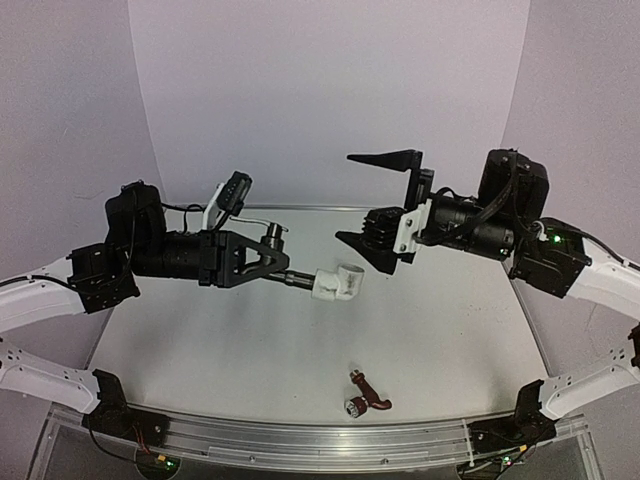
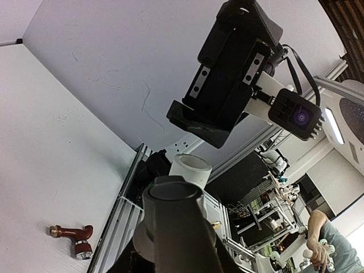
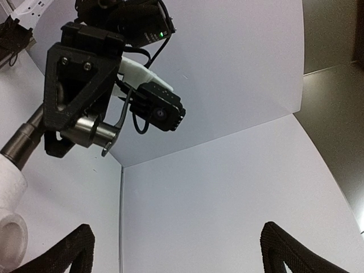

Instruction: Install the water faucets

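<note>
We see the left claw [image 1: 272, 258] closed on the dark faucet [image 1: 283, 270], held well above the table [image 1: 200, 350] near its middle; the faucet's grey stem points toward the right arm, and a white elbow [image 1: 336, 283] sits on the stem's end; a short metal barrel [image 1: 272, 235] juts from the faucet beside the claw, with a thin lever [image 1: 255, 215] curving off behind it.

The right claw [image 1: 350, 198] faces the left one from the other side, also in the air; its 2 fingers stand wide apart, 1 high and 1 low, with nothing between them; the lower finger's tip is near the elbow but apart from it. In the right wrist view the same wide gap [image 3: 176, 242] shows, and the left claw [image 3: 74, 85] fills the upper left corner with the elbow [image 3: 11, 227] at the left edge.

The red faucet [image 1: 365, 395] lies on the table near its front edge, well below both claws and touched by neither; the left wrist view shows the red faucet [image 2: 74, 238] on its side, silvery round end down-right.
</note>
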You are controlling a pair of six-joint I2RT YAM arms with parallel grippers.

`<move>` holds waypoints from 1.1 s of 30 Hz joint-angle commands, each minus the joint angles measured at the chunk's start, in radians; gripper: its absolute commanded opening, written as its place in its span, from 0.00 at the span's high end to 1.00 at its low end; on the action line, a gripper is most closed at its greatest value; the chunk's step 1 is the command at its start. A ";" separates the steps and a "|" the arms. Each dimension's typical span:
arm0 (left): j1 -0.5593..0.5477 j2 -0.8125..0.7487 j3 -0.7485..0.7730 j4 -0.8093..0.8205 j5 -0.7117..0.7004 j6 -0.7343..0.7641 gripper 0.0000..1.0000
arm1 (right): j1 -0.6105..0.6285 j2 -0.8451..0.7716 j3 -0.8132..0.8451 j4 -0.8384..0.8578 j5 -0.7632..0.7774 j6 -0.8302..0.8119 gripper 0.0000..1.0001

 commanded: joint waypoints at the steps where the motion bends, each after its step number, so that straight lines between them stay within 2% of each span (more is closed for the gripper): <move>1: -0.003 -0.004 0.059 0.115 0.028 -0.013 1.00 | -0.007 -0.008 -0.028 -0.007 -0.048 0.006 0.02; 9: -0.002 -0.006 0.036 0.204 -0.044 -0.082 1.00 | -0.006 -0.041 -0.166 -0.002 0.026 -0.086 0.05; 19: 0.042 0.033 0.029 0.236 -0.059 -0.197 1.00 | -0.006 -0.099 -0.247 0.165 0.024 -0.229 0.03; 26: 0.070 0.042 0.018 0.269 -0.050 -0.291 1.00 | -0.007 -0.121 -0.302 0.199 -0.055 -0.536 0.04; 33: 0.077 0.056 0.030 0.286 -0.017 -0.365 1.00 | -0.007 -0.097 -0.320 0.200 -0.124 -0.778 0.14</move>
